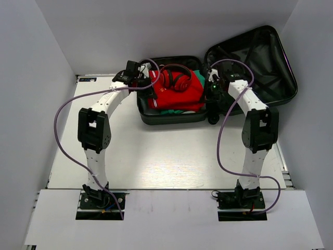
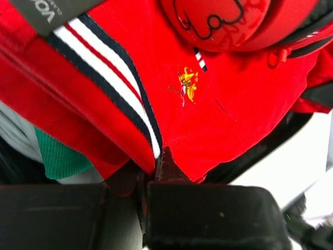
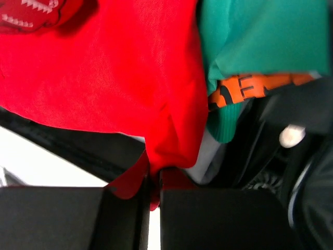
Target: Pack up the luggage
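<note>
Closest to the lens, the left pincer (image 2: 150,174) has its two black fingers pressed together on the hem of a red shirt (image 2: 223,104), with a fold of the cloth nipped between them. A white, navy and red striped band (image 2: 104,67) runs across that shirt, and a small yellow stitched emblem (image 2: 186,86) sits near the middle. Red headphones (image 2: 218,21) lie on top of it. A ribbed green garment (image 2: 57,156) pokes out underneath.

On the other side, the right pincer (image 3: 155,179) is likewise closed tight on a hanging edge of red cloth (image 3: 104,78). I cannot tell whether this is the same shirt. Beside that cloth lies more green fabric, touching it, with an orange band (image 3: 250,88) carrying black letters below.

From above, the luggage (image 1: 171,119) rests on the white worktop (image 1: 171,156) at its far edge, a little right of the middle. It lies open, its lid tipped back toward the far right corner and showing dark lining. The red pile fills the lower half, with the headphones on top.

Both arms reach in from the near edge: the left arm (image 1: 96,125) meets the case's left rim, and the right arm (image 1: 257,125) comes down at the hinge side, between tub and lid.
</note>
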Robot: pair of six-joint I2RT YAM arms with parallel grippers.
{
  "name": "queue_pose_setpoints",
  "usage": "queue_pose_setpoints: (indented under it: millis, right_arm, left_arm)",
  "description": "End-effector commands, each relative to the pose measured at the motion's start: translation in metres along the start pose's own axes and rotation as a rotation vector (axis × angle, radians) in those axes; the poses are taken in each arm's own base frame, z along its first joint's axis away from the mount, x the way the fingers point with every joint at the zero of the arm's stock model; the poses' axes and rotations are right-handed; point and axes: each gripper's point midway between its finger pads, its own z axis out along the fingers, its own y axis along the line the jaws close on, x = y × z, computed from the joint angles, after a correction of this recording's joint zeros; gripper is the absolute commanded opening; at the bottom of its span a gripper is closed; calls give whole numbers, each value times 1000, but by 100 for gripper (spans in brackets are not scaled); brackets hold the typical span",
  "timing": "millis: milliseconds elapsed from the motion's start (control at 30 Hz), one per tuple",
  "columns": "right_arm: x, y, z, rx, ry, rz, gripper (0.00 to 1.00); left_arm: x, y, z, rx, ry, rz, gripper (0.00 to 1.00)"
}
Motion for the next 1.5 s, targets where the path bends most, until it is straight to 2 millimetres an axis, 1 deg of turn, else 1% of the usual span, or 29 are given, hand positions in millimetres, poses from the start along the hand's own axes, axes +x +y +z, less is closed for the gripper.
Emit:
queue_pose_setpoints:
  millis: [0, 100, 133, 233, 267, 400, 433, 467, 500, 533, 567, 600, 633, 667, 700, 733, 767, 833, 867, 967, 1033, 1067, 1100, 1133, 1167, 1200, 1267, 1367, 1467]
  right_arm:
    - [-38, 3, 3, 14, -160, -54, 0]
    - [-20, -19, 18, 59, -109, -32, 0]
    - [-8, -26, 25, 77, -79, -27, 0]
    - [15, -45, 33, 136, -22, -18, 0]
    - [33, -52, 38, 149, 18, -6, 0]
    - [40, -60, 28, 202, 18, -16, 0]
    - [37, -56, 22, 202, 17, -34, 3]
    - [32, -49, 13, 197, 5, -53, 12]
    - [6, -38, -6, 201, -68, -95, 29]
    - [9, -36, -16, 212, -41, -96, 35]
    - [-1, -25, -33, 210, -78, -115, 41]
    - [-32, -15, -57, 233, -164, -144, 53]
    - [-28, -16, -68, 261, -144, -131, 61]
    - [-37, -23, -83, 332, -179, -131, 69]
    - [-53, -16, -104, 353, -237, -152, 76]
    - [-63, -31, -127, 488, -282, -142, 88]
    - [-70, -43, -148, 598, -323, -137, 90]
    - [-77, -55, -180, 722, -389, -137, 90]
    - [-80, -82, -210, 914, -419, -121, 90]
    - [-79, -120, -269, 1183, -444, -86, 90]
    - [-68, -152, -300, 1267, -433, -17, 90]
    - [-64, -158, -297, 1258, -414, -12, 90]
    - [-60, -170, -310, 1270, -431, 24, 90]
    - [-46, -192, -322, 1303, -416, 76, 90]
    - [-38, -198, -326, 1312, -408, 96, 90]
    - [-31, -206, -324, 1322, -391, 119, 90]
    - [-19, -223, -334, 1306, -440, 226, 90]
    - [-11, -245, -310, 1180, -483, 325, 90]
    - [-17, -257, -271, 1042, -523, 340, 90]
  left_arm:
    - [-74, 4, 0, -69, -245, 92, 0]
    - [-65, 26, 10, -116, -199, 52, 0]
    - [-46, 40, 19, -146, -150, 31, 0]
    - [-22, 60, 21, -186, -109, 10, 0]
    - [-8, 69, 20, -210, -84, 4, 0]
    - [23, 85, 17, -237, -14, -15, 0]
    - [23, 84, 17, -230, -10, -5, 0]
    - [16, 81, 13, -226, -25, 4, 7]
    - [10, 73, 7, -201, -43, 21, 29]
    - [4, 69, 4, -190, -61, 28, 34]
    - [-3, 64, 0, -180, -79, 35, 39]
    - [-14, 52, -7, -144, -110, 46, 47]
    - [-24, 43, -14, -125, -144, 49, 71]
    - [-30, 36, -21, -111, -166, 55, 85]
    - [-40, 29, -28, -96, -195, 64, 99]
    - [-44, 25, -33, -86, -208, 69, 100]
    - [-51, 15, -44, -72, -237, 79, 100]
    - [-63, 6, -58, -57, -273, 99, 100]
    - [-71, -1, -71, -52, -304, 124, 100]
    - [-90, -11, -102, -85, -347, 149, 100]
    - [-87, -3, -117, -133, -329, 131, 100]
    - [-83, 2, -125, -161, -324, 124, 100]
    - [-83, 2, -136, -169, -337, 121, 100]
    - [-69, 25, -130, -205, -302, 83, 100]
    - [-65, 31, -132, -222, -303, 75, 100]
    - [-65, 33, -148, -230, -331, 66, 100]
    - [-41, 56, -137, -269, -277, 28, 100]
    - [-22, 78, -132, -302, -247, -14, 100]
    - [-22, 79, -122, -257, -242, -58, 100]
